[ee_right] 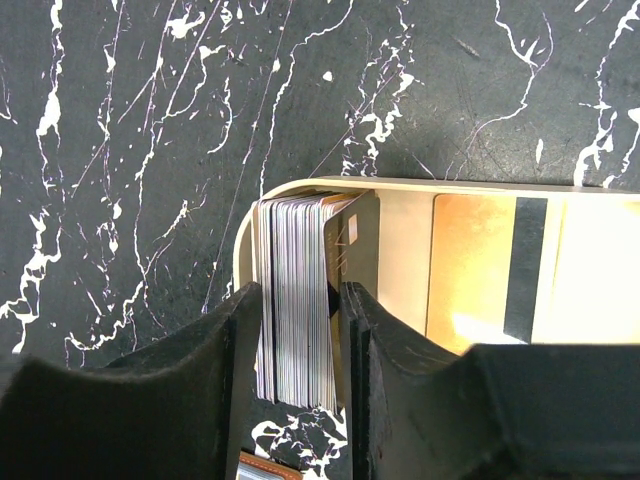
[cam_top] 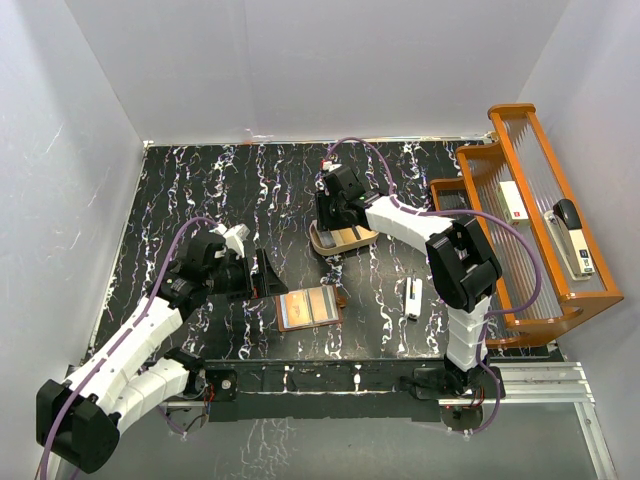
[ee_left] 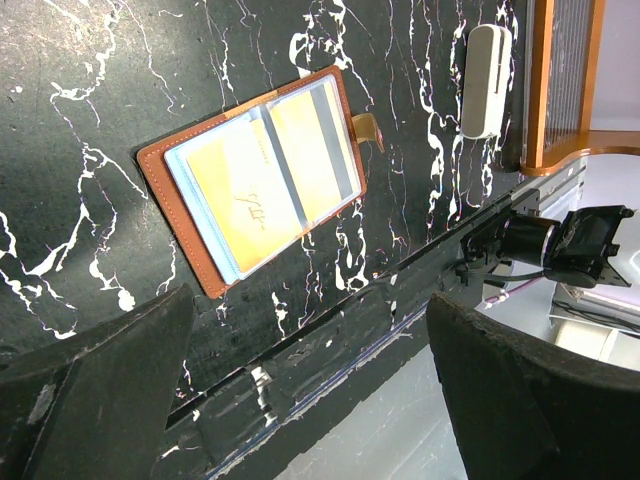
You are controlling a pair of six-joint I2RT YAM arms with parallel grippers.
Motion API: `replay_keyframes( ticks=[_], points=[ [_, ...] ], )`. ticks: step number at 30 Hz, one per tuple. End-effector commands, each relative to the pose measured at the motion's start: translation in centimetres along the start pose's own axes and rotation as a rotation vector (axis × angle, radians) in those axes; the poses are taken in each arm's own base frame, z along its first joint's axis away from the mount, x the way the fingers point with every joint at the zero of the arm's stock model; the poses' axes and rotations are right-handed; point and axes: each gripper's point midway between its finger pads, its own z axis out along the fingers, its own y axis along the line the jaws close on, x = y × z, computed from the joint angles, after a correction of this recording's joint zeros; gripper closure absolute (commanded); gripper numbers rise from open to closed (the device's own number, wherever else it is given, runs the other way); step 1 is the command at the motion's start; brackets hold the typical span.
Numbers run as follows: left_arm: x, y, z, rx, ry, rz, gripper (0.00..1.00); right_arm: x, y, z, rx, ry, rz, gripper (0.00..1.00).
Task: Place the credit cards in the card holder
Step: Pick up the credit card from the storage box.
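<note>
I note a black, white-veined surface (cam_top: 190,190) enclosed by plain white walls (cam_top: 300,70) on the left, far and right sides. An orange rack (cam_top: 512,112) stands along the right edge. The card holder (cam_top: 308,307) lies open at near centre. The left pincer (ee_left: 310,395) hangs released just left of it. Farther back, the right pincer (ee_right: 298,340) is closing on a stack of credit cards (ee_right: 290,250) standing on edge in a tan tray (ee_right: 400,260).

A lab robot cell: plain white walls (cam_top: 300,60) box in a black marbled worktop (cam_top: 200,190), left arm (cam_top: 140,345) and right arm (cam_top: 465,300) bolted at 6 o'clock, aluminium rail (cam_top: 540,378) at 5 o'clock.
</note>
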Motion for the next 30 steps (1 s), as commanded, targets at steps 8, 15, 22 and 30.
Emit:
replay_keyframes(
  ticks=[8,15,22,30],
  points=[
    [-0.1,-0.7,-0.3,0.024,0.004,0.013,0.01,-3.8,1.1,-1.5,-0.029,-0.118,-0.015,0.84],
    [-0.1,-0.6,-0.2,0.015,0.007,0.0,0.01,-4.2,1.4,-1.8,-0.035,-0.133,-0.017,0.92],
    [-0.2,-0.8,-0.3,0.026,-0.005,0.003,0.01,-4.6,1.3,-2.1,-0.033,-0.149,-0.014,0.96],
    [-0.2,-1.4,-0.8,0.06,-0.023,0.013,0.01,-5.0,0.8,-3.1,-0.003,-0.164,-0.032,1.0]
  ],
)
